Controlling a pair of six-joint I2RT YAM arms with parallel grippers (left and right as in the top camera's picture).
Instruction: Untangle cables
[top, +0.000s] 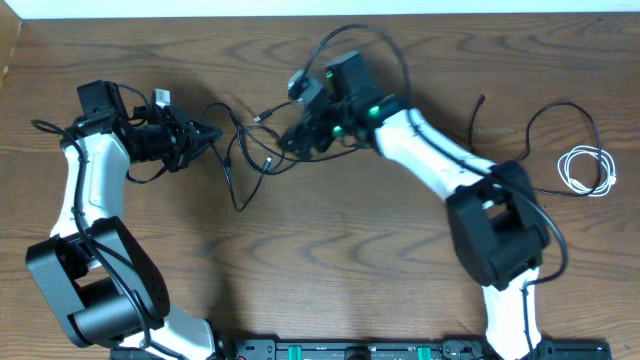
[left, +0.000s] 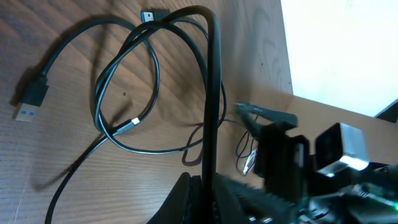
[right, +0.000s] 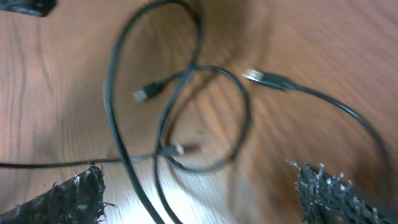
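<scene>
A tangle of thin black cables (top: 250, 150) lies on the wooden table between my two grippers. My left gripper (top: 203, 134) is shut on one black cable (left: 211, 93), which rises from between its jaws and arcs over the looped cords; a USB plug (left: 30, 99) lies at the far left of that view. My right gripper (top: 297, 137) hovers at the tangle's right side, open. In the right wrist view its fingertips (right: 69, 198) stand wide apart with black cable loops (right: 180, 112) below and between them, none gripped. A coiled white cord (top: 588, 170) lies far right.
A separate black cord (top: 545, 115) curves on the table near the white coil. The right arm's body (left: 298, 155) fills the right side of the left wrist view. The table's far edge (top: 320, 18) meets a white wall.
</scene>
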